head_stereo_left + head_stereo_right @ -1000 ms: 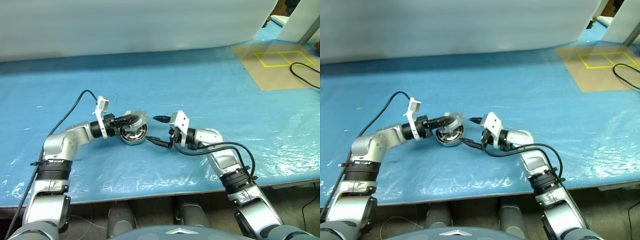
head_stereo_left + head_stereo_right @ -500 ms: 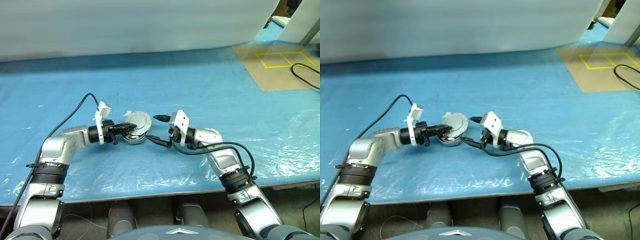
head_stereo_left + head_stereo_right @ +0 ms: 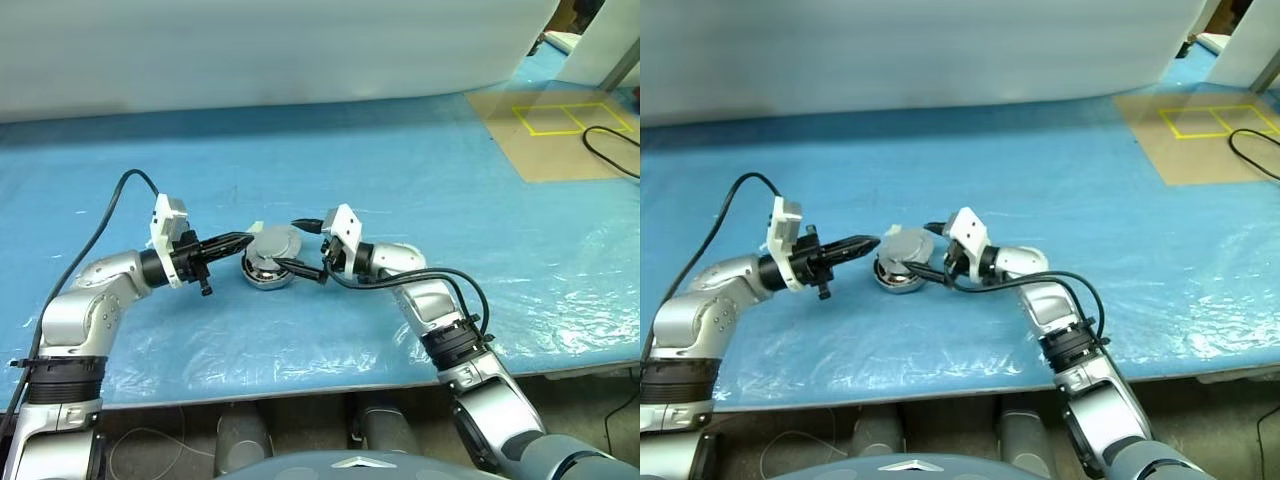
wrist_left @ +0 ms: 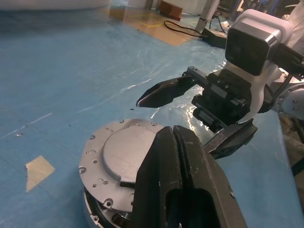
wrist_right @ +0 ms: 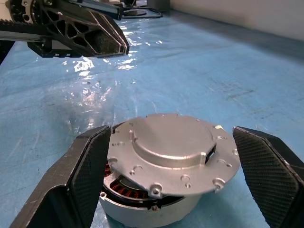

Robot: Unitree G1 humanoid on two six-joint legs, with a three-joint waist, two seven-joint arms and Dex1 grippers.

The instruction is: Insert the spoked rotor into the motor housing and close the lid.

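Observation:
The silvery lid (image 3: 275, 243) lies on top of the motor housing (image 3: 266, 275) on the blue sheet. It sits a little askew, and copper windings (image 5: 127, 190) show under one edge. The spoked rotor is hidden. My left gripper (image 3: 240, 238) is shut and empty, its tip just left of the lid and apart from it. My right gripper (image 3: 303, 248) is open and points left. Its fingers (image 5: 90, 175) stand on either side of the housing without gripping it.
A small pale tape scrap (image 4: 38, 168) lies beside the housing. A brown board with yellow squares (image 3: 550, 125) and a black cable (image 3: 610, 150) lie at the far right. A white sheet closes the back, and the table's front edge runs close to me.
The left gripper pushed the tilted lid down onto the housing and drew back to the left. The right gripper moved left until its open fingers flanked the housing.

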